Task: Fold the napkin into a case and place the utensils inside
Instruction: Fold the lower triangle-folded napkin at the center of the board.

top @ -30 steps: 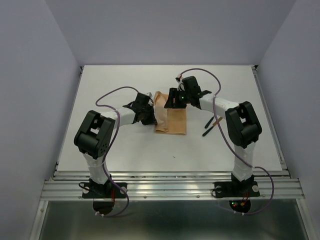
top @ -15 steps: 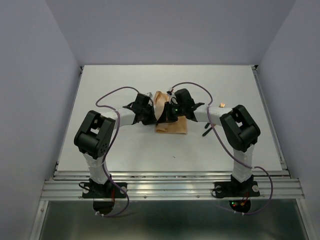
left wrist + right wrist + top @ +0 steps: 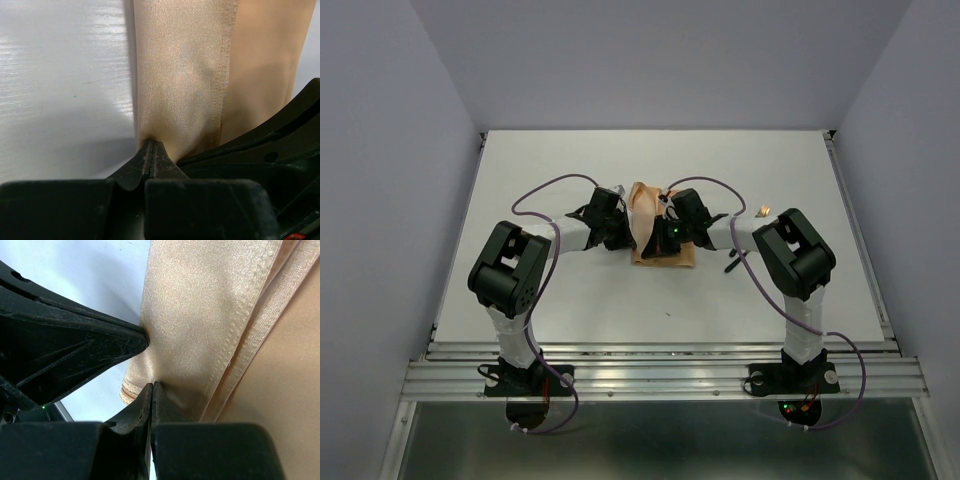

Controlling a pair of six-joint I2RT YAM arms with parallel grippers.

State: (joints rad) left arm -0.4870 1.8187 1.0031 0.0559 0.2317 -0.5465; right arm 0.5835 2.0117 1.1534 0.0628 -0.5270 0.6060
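Observation:
The peach-orange napkin [image 3: 645, 203] lies folded at the table's middle, with one flap pulled up between both grippers. My left gripper [image 3: 623, 228] is shut on that flap's edge from the left; the wrist view shows the cloth [image 3: 185, 75] pinched at my closed left gripper [image 3: 151, 146]. My right gripper [image 3: 656, 233] is shut on the same raised fold [image 3: 200, 305], right gripper [image 3: 152, 386] close beside the left fingers [image 3: 100, 335]. The utensils [image 3: 761, 211] lie to the right, mostly hidden by my right arm; a gold head and a dark handle tip [image 3: 731, 266] show.
The white table [image 3: 570, 300] is bounded by raised rails left and right and grey walls behind. Purple cables [image 3: 545, 190] loop over both arms. The right arm's elbow [image 3: 795, 255] stands over the utensils' area.
My right gripper swung left and nearer onto the napkin and shut on the raised fold. The left gripper kept its hold in place. The right arm now covers most of the utensils.

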